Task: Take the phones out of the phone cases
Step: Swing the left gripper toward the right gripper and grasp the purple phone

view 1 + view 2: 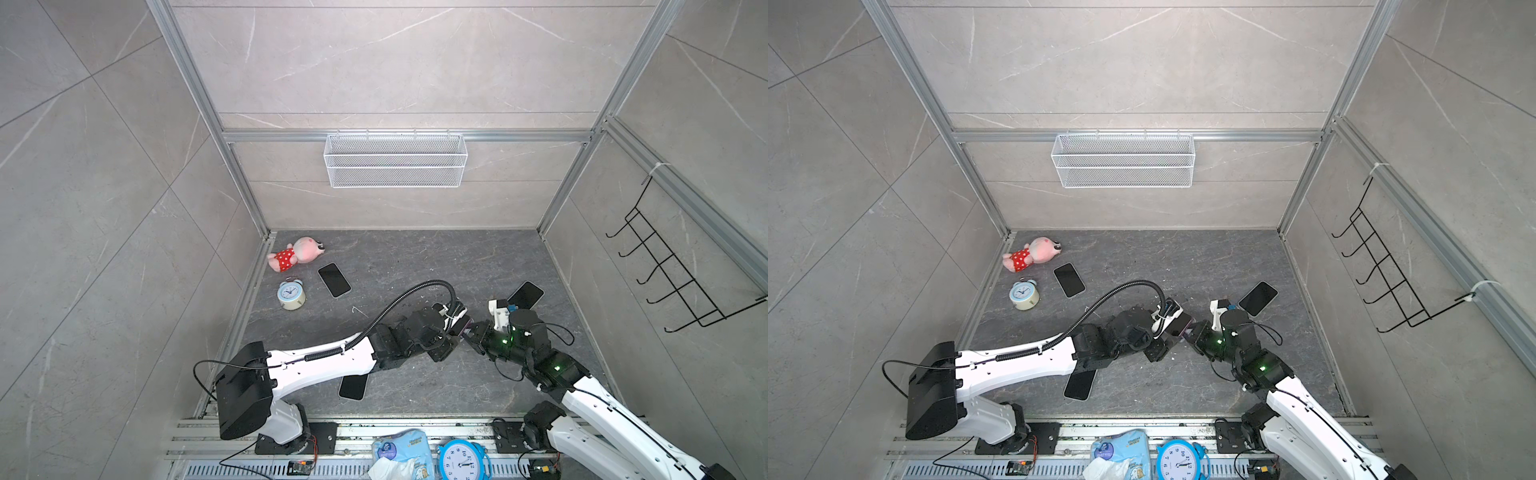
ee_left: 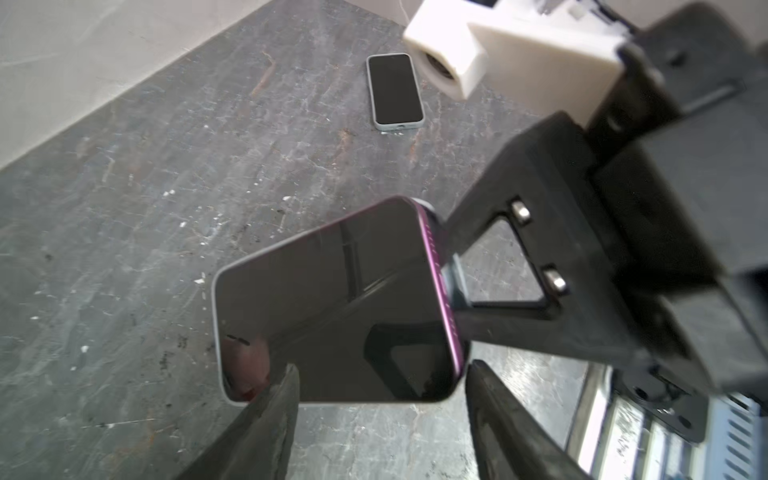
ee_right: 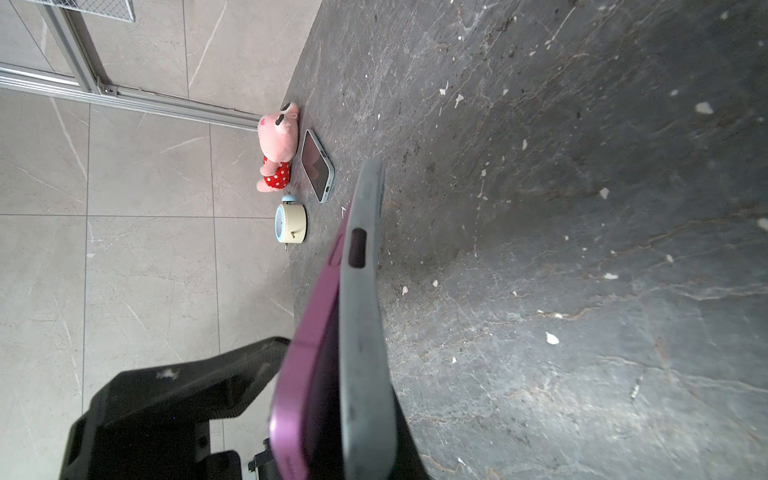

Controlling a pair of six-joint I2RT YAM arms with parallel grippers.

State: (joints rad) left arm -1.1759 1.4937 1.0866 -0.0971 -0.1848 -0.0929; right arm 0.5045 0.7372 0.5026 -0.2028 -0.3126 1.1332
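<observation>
The extraction step is underway in the air above the counter [image 1: 415, 266], between the two arms. The right tool [image 2: 453, 286] is clamping shut on one end of the grey phone case [image 3: 363, 332], apparently on its rim. The purple phone [image 2: 340, 307] is sitting only partly in the case. In the right wrist view, its end nearest the camera is standing clear of the case wall, while the far end is looking seated. The left tool [image 2: 380, 368] is straddling the free end of the phone, one finger in front of the screen, the other by the purple short end. The fingers are not yet pressing on it. By this judgement, the separation is partly done. The next move is calling for a firm closure on the phone edges only, clear of the case lip, then a peel away from the right tool. A loose pinch is risking a drop onto the counter.
</observation>
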